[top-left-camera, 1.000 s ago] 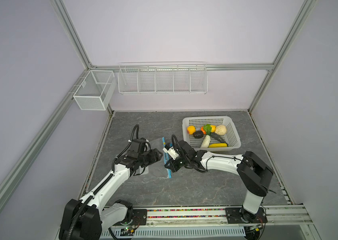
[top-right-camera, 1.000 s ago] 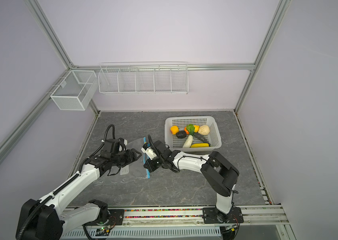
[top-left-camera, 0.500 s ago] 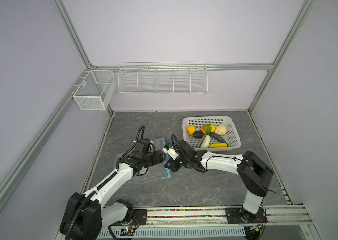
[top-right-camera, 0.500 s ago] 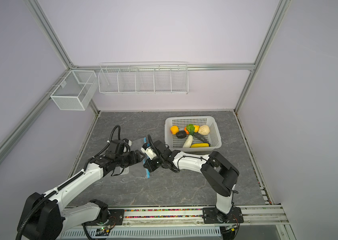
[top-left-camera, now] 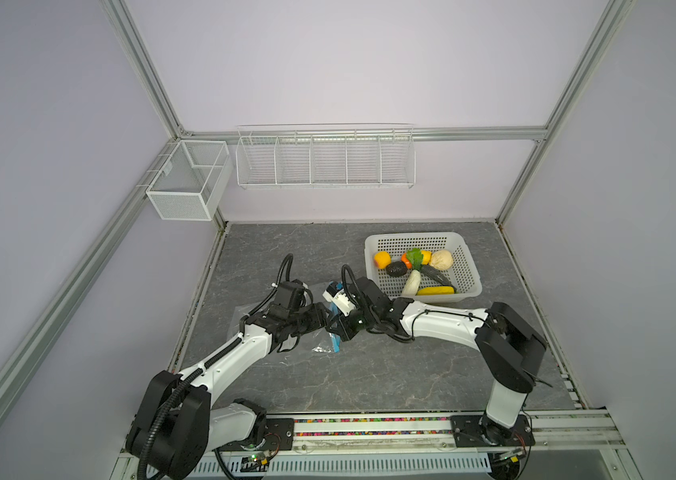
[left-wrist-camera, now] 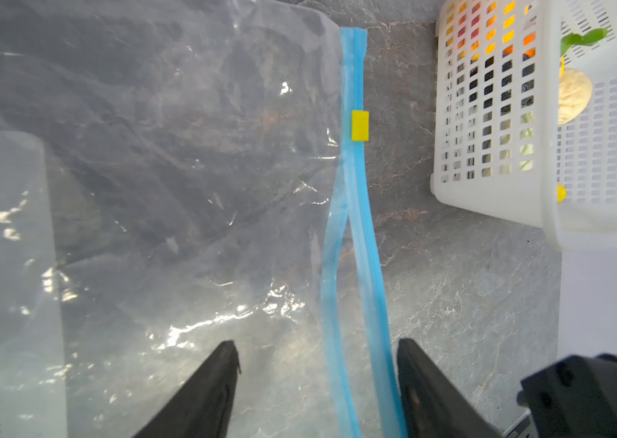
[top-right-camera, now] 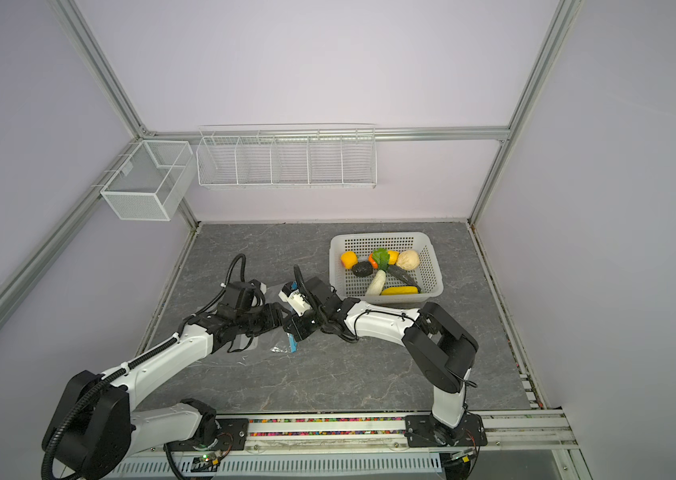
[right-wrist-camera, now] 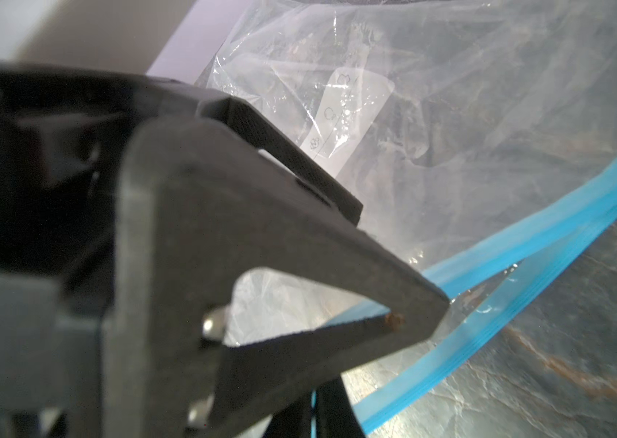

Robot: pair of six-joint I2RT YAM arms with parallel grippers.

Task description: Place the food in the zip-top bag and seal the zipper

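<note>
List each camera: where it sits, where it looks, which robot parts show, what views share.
Top views: high in front, looking down at the table; left gripper, right gripper, basket, zip-top bag.
Left wrist: rides its arm, looking past left gripper's open jaws at zipper, basket.
Right wrist: rides its arm, close behind right gripper pinching zipper.
Shared: both wrist views show zipper, yellow slider.

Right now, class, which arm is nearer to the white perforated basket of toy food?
Right. The right arm reaches along just in front of the white perforated basket's near wall; the left arm ends farther away, the left gripper over the clear zip-top bag.
</note>
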